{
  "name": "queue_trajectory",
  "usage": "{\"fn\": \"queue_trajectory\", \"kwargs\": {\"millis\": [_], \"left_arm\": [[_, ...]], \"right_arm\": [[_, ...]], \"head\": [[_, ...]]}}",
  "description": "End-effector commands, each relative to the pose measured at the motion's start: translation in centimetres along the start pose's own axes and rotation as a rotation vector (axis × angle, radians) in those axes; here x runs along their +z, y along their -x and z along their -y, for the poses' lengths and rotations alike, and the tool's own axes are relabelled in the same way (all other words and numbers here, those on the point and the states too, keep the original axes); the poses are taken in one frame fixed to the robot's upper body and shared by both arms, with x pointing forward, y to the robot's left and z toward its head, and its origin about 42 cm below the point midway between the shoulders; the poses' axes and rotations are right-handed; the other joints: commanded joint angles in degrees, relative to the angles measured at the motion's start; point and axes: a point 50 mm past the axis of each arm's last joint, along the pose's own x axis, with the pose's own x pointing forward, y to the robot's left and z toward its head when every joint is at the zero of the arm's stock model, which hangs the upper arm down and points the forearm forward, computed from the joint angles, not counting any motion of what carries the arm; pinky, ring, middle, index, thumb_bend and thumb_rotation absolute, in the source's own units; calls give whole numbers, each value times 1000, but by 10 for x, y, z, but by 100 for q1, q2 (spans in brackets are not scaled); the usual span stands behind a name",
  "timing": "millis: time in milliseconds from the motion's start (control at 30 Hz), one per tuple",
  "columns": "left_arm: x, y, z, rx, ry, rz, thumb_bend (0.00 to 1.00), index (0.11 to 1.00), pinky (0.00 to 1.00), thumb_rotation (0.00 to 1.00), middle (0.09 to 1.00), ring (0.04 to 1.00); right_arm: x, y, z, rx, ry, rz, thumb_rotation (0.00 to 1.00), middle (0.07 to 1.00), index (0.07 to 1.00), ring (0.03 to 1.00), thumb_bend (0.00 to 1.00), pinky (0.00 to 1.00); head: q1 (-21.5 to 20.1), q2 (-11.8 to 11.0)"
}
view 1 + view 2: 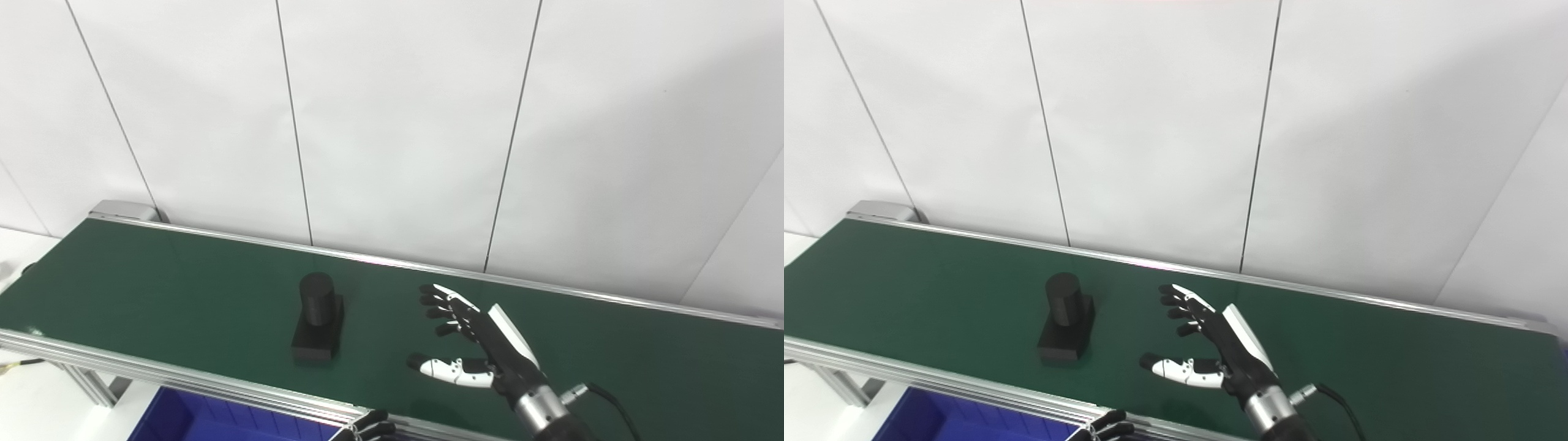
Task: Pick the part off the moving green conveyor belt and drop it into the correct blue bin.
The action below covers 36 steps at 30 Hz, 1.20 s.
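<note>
We see the black part (318,326) on the green conveyor belt (153,288), its cylinder upright, base running near to far, our empty right hand (474,343) spread just beside it, left hand (367,429) barely visible, state unclear.

Spread right hand (474,343) beside black part (318,321)

Both head cameras are looking down and forward from above the near edge of the green conveyor belt (153,288), facing the white panelled wall (398,122) behind it. They are sitting side by side, the right eye view showing everything shifted slightly leftward. Both are sharing nearly the whole scene: belt, wall, and the blue bin (937,419) at the bottom edge.
</note>
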Motion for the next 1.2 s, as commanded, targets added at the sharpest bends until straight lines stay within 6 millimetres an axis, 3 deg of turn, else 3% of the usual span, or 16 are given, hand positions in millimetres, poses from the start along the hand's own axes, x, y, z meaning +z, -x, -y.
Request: {"fn": "queue_trajectory", "kwargs": {"millis": [0,600,1167], "left_arm": [[8,-7,5,-22,-17,68,806,817,703,562,782,745],[4,-13,11,-20,-8,62,795,818,706,561,783,746],[4,-14,17,-22,2,64,811,814,702,552,779,744]], "right_arm": [[21,-17,3,-22,10,104,294,853,890,810,562,717],[10,-69,-7,-5,31,34,336,833,870,818,600,758],[19,-94,-16,-21,-1,42,295,819,844,817,656,737]], "head": [[2,-6],[56,-41],[109,2]]}}
